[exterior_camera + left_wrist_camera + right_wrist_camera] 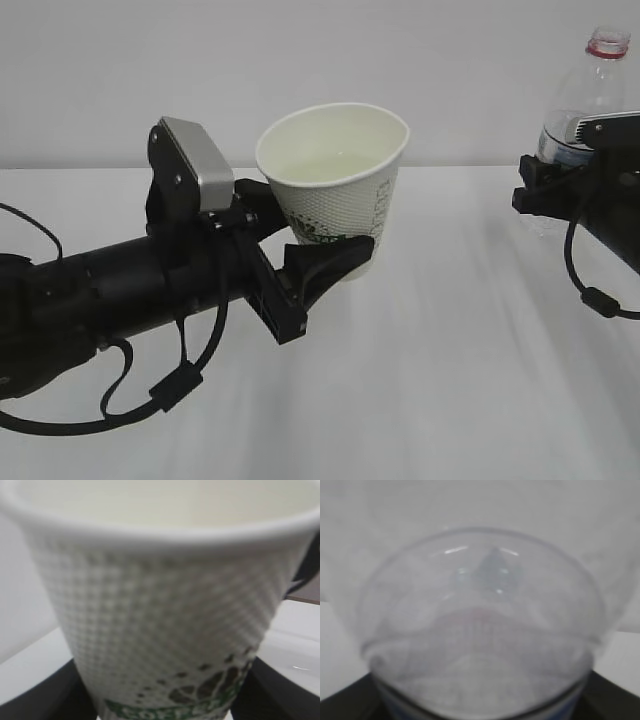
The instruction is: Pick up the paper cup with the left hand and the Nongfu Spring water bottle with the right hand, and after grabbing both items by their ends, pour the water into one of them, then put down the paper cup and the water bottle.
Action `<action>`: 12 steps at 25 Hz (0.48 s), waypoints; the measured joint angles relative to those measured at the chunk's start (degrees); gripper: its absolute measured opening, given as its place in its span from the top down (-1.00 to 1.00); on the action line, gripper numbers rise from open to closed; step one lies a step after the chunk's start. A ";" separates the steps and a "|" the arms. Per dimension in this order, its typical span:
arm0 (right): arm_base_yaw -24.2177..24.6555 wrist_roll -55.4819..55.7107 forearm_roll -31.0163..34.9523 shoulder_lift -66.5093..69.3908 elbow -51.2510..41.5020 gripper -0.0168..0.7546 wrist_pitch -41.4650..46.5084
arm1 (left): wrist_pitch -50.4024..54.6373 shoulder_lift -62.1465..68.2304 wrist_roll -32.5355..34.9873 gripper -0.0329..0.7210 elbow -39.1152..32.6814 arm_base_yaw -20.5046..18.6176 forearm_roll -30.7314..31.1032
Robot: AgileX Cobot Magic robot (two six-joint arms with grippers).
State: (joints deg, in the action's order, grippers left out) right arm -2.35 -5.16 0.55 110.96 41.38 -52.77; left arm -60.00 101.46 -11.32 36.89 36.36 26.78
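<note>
Both end effectors grip: left paper cup, right water bottle.

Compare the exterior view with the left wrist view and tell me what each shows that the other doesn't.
Only the exterior view shows the Nongfu Spring water bottle upright in the right hand, the left arm, and the pool of water inside the cup. Only the left wrist view shows the green lettering near the cup's base, close up. Both show the paper cup, held upright above the white table.

The right claw hides the Nongfu Spring water bottle's lower half.
</note>
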 joint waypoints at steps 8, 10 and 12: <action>0.00 0.00 0.00 0.00 0.00 -0.30 0.00 | 0.32 0.13 4.13 -0.41 0.00 -1.18 -7.66; 0.00 0.00 0.00 0.00 0.00 -0.30 0.00 | 0.64 0.13 4.28 -0.41 0.00 -2.54 -7.79; 0.00 0.00 0.00 0.00 0.00 -0.30 0.00 | 0.94 0.13 4.39 -0.41 0.00 -4.11 -7.82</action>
State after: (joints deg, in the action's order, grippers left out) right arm -2.35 -5.16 0.55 110.96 41.38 -52.77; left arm -59.06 101.59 -6.93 36.89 32.25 18.95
